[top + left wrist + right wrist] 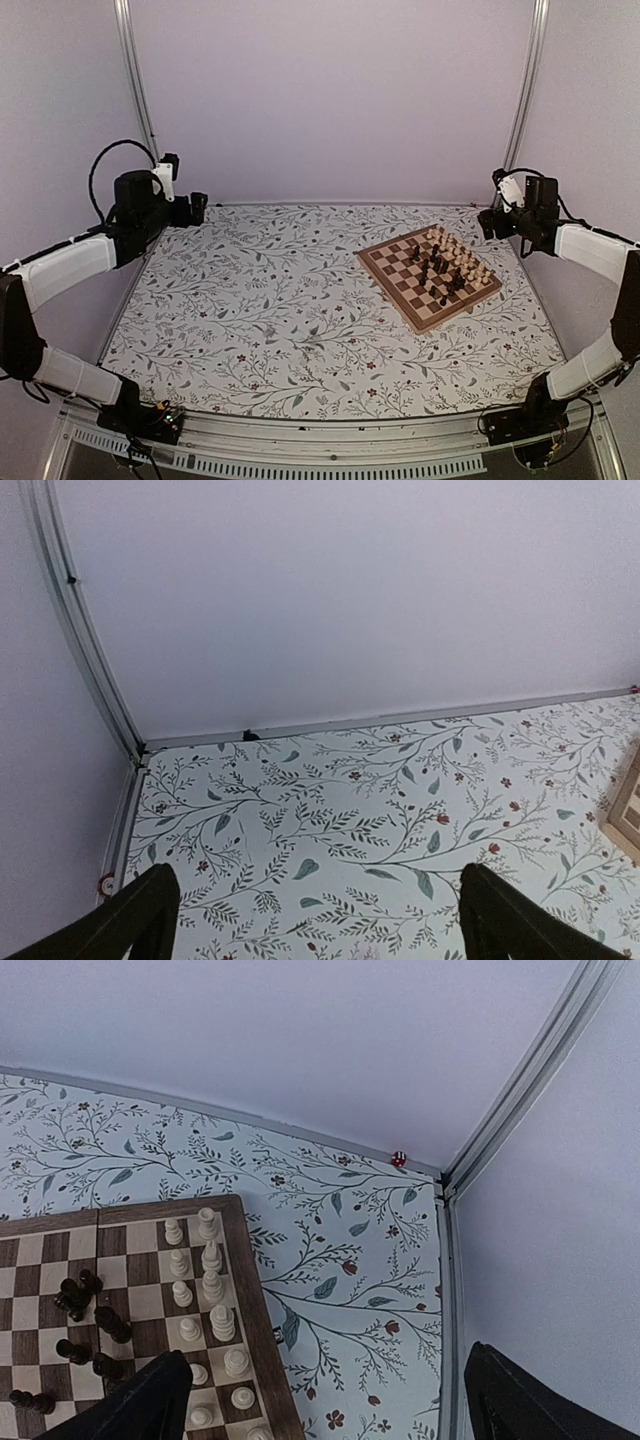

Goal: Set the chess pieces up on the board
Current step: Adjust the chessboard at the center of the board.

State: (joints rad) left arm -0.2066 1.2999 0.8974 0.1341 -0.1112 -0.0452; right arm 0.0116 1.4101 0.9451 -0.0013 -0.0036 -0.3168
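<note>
Board (395,262) sat on the right half of the floral cloth (250,300), turned corner-on to the near table edge, so its edges ran diagonally.

Dark pieces (435,275) were bunched loosely mid-board. I judged these the ones left to place.

Pale pieces (465,255) stood in two rows along the board's far-right edge.

My right claw (487,222) hung raised at the far right, jaws spread wide, holding nothing. The board lay just left of and nearer than it, below. In its wrist view the dark cluster (85,1310) sat left of the pale rows (205,1290).

My left claw (197,207) was also wide open and empty, far left, well apart from the board.

The right arm was clearly the nearer.

No readable writing or brand noted.
</note>
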